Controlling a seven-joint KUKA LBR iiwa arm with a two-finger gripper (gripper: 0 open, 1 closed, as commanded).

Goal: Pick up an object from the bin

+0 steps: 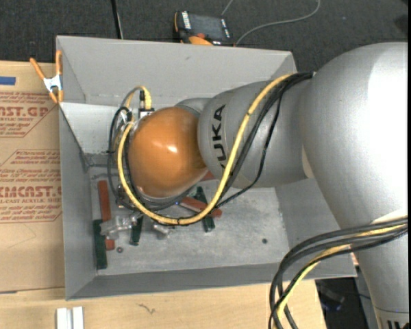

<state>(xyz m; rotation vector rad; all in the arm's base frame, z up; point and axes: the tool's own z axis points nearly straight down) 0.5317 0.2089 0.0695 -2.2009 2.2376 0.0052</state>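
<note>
So we've got the KUKA arm point(260, 142) coming in from the right, bent down deep into the grey metal bin point(246, 245). The big orange cover point(164, 153) on its wrist sits right over the middle-left of the bin floor, with a yellow cable point(125, 184) looping around under it. The gripper point(142, 226) pokes out just below that cover, low over the floor in the near-left part of the bin. Honestly, we can't tell whether it's spread or pressed together, since the cover and cable block most of it, and we can't make out anything pinched in it either.

As for what's down there, a few small loose things sit around the gripper. A thin red stick point(103, 199) lies near the left wall, pointing roughly up and down in the view. A dark green bar point(98, 244) lies below it, close to the near-left corner. Some pale, silvery little bits point(114, 230) are just beside the gripper on its left. On the other side, peeking out from under the cable, we see a red piece point(192, 203) and another dark green piece point(206, 214) just beside each other. We can't tell which of these the gripper is actually over.
</note>
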